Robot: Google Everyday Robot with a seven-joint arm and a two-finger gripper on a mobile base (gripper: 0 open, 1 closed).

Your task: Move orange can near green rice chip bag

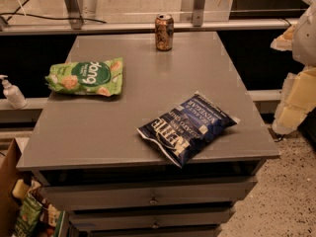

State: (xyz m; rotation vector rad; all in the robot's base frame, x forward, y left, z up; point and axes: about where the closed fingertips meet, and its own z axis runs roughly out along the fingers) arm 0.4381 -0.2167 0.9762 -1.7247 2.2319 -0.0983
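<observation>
The orange can (pixel 164 32) stands upright at the far edge of the grey table (pixel 123 127), near its middle. The green rice chip bag (pixel 86 77) lies flat on the table's left side, well apart from the can. My gripper (pixel 295 98) is at the right edge of the view, beyond the table's right side and off the tabletop, far from both the can and the bag. It holds nothing that I can see.
A dark blue Kettle chip bag (pixel 186 127) lies near the table's front right. A white pump bottle (pixel 12 93) stands on a ledge at the left. Drawers (pixel 153 196) sit below the tabletop. Snack bags are in a box (pixel 29 216) at lower left.
</observation>
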